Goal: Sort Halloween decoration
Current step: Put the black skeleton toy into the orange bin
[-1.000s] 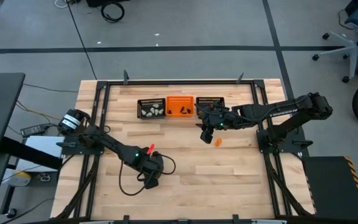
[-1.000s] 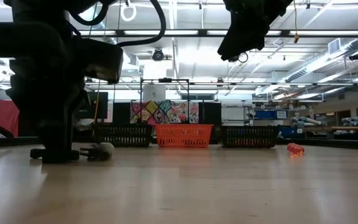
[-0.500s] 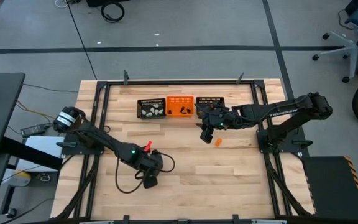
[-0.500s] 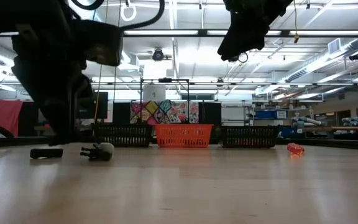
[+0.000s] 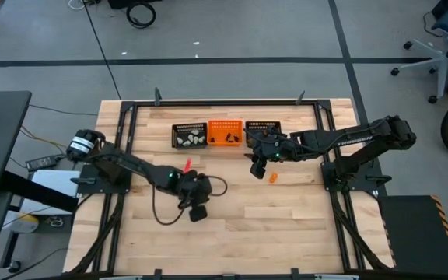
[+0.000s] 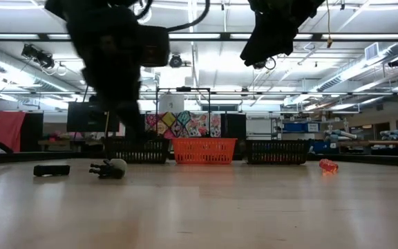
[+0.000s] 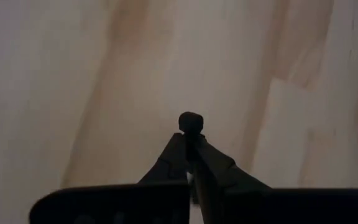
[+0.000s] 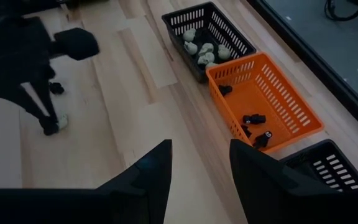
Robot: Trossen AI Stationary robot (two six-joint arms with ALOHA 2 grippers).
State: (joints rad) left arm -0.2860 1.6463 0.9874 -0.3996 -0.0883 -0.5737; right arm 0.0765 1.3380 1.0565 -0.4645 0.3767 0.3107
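Grey floor [image 5: 232,31], office chair [image 5: 442,35], ceiling lights [image 6: 206,21]

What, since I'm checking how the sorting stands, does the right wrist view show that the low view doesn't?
Only the right wrist view looks into the baskets: pale trinkets lie in the black basket and black trinkets in the orange basket, with the open right gripper in front. Only the low view shows the orange trinket lying on the table, and the room behind. Both show the baskets, the left arm and a pale trinket on the table near it.
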